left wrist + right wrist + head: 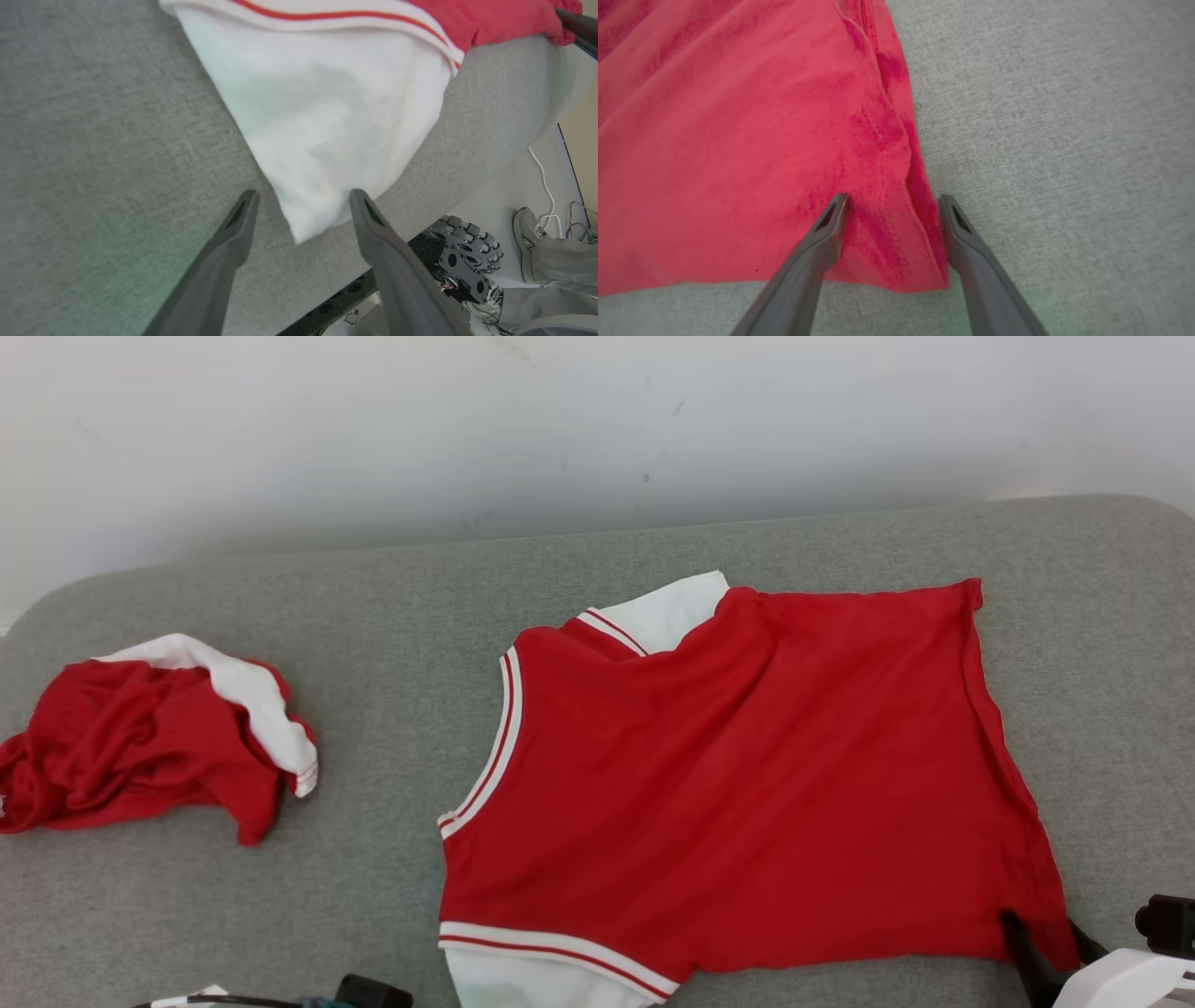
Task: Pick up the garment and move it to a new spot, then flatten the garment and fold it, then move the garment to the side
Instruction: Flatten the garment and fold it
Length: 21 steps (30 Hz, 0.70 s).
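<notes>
Red garment (747,775) lies spread on grey bench (373,616); left fingers (229,247) spread astride its white sleeve (327,107), right fingers (817,252) spread astride hem corner (896,252), both pinching nothing, likely poised for a 2-point fold grasp.

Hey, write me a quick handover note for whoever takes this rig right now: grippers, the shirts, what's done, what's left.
Left gripper: open, straddling the tip of the white sleeve at the near edge.
Right gripper: open, straddling the hem corner; nothing held.
Red shirt: spread mostly flat on the grey cushion, a few creases.
A crumpled red-and-white garment lies to the left, apart from it.
Done, by how it lies: spread out.
Left: smooth, fold, move aside.
</notes>
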{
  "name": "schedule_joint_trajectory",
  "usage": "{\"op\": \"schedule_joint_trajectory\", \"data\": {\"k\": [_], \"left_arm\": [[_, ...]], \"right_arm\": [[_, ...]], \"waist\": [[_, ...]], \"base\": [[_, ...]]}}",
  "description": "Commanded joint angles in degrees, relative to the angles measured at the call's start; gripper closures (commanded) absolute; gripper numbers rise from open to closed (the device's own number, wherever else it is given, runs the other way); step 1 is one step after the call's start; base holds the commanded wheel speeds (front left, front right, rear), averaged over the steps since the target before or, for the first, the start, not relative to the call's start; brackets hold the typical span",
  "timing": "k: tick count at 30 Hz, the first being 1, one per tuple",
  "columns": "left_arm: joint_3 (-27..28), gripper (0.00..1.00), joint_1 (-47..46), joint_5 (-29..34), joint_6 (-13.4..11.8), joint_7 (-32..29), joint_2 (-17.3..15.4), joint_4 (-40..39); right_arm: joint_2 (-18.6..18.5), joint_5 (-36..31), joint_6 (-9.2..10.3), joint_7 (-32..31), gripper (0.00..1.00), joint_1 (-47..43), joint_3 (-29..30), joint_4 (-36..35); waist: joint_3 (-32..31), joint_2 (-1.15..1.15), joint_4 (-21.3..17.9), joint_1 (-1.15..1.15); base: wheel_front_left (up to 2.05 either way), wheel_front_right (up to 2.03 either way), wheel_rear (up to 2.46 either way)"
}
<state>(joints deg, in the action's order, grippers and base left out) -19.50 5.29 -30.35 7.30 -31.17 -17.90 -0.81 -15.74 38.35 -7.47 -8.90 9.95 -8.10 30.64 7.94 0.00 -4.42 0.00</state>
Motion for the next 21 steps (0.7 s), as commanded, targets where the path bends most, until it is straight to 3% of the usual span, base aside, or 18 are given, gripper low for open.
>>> {"op": "schedule_joint_trajectory", "data": {"k": [1, 2, 3, 4, 5, 7, 21], "left_arm": [[-0.8, 0.00, -0.2, -1.4, 0.2, -0.7, 0.0, 1.1], [-1.3, 0.00, -0.3, -1.7, 0.2, -1.1, 0.0, 1.2], [-1.4, 0.29, -0.4, -1.8, 0.2, -1.0, 0.0, 1.3], [-1.7, 0.59, -0.5, -2.2, 0.2, -1.1, -0.1, 1.4], [-1.9, 1.00, -0.6, -2.5, 0.2, -1.3, -0.3, 1.6], [-2.1, 1.00, -1.0, -2.7, 0.1, -0.3, -0.5, 1.4], [-0.1, 1.00, -2.2, -4.1, 0.1, 9.9, -1.1, -3.7]], "right_arm": [[0.7, 0.8, -0.03, -0.6, 0.00, 0.0, -2.0, 1.1], [0.9, 1.3, -0.05, -0.7, 0.00, 0.0, -2.7, 1.2], [0.9, 1.8, -0.11, -0.5, 0.14, 0.0, -3.2, 1.4], [0.8, 2.3, -0.13, -0.4, 0.51, 0.1, -3.7, 1.5], [0.6, 2.6, -0.17, -0.2, 0.63, 0.2, -4.2, 1.5], [0.3, 3.3, -0.17, 0.5, 1.00, 0.4, -5.2, 1.6], [-3.6, 15.6, -0.04, 7.6, 1.00, -0.9, -6.2, -7.6]], "waist": [[0.1, 0.00, -0.1, 0.00], [0.0, 0.00, -0.1, 0.00], [0.0, 0.00, -0.2, 0.00], [0.0, 0.00, -0.2, 0.00], [0.0, 0.00, -0.2, 0.00], [-0.2, 0.00, -0.3, 0.00], [-4.8, 0.00, -0.4, 0.00]], "base": [[0.00, 0.00, 0.00], [0.00, 0.00, 0.00], [0.00, 0.00, 0.00], [0.00, 0.00, 0.00], [0.00, 0.00, 0.00], [0.00, 0.00, 0.00], [0.00, 0.00, 0.00]]}}
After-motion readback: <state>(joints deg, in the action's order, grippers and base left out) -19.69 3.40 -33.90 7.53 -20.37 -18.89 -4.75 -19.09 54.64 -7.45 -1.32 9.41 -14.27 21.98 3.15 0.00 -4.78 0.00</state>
